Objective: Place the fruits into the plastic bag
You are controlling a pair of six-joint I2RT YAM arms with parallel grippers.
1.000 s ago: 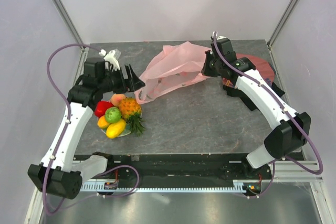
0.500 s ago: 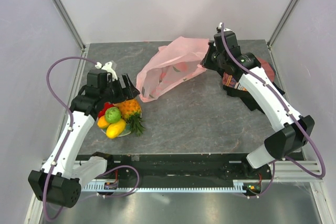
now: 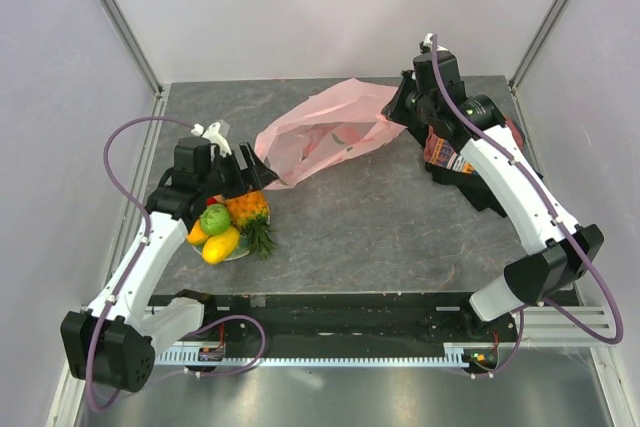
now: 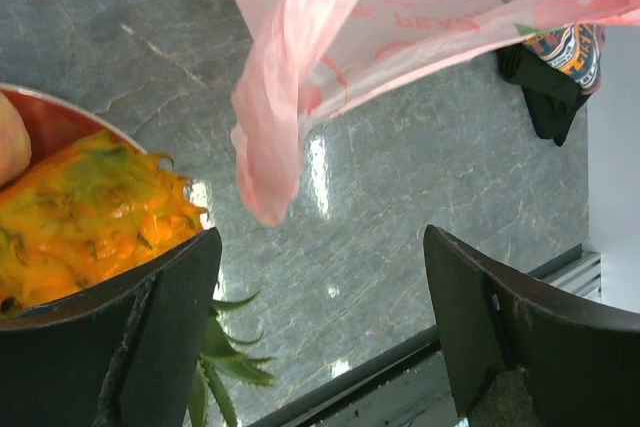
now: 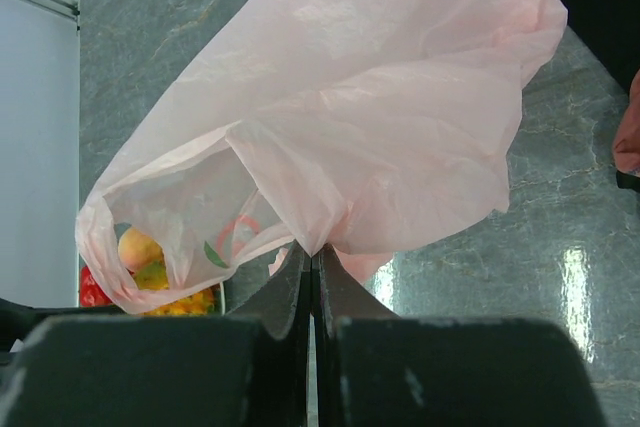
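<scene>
Left gripper [image 3: 252, 165], jaws spread and empty, hides part of the fruits [image 3: 228, 219] heaped at the table's left; right gripper [image 5: 312, 255] is clenched on the plastic bag [image 3: 325, 132], held up at far centre; a dark shirt [image 3: 445, 159] is half hidden behind that arm. Grey marbled table [image 3: 380, 217]; plain pale walls.

Overhead view looks down from behind; both close wrist views share the plastic bag [image 5: 380, 97].

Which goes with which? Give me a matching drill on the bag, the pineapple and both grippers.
Things:
1. bag
2. pineapple
3. left gripper
4. right gripper

States:
A. open, holding nothing
B. orange, beside the green fruit
C. shut on the bag
D. pink, translucent, crinkly

Pairs: 1-D, 2-B, 3-A, 4-C
</scene>
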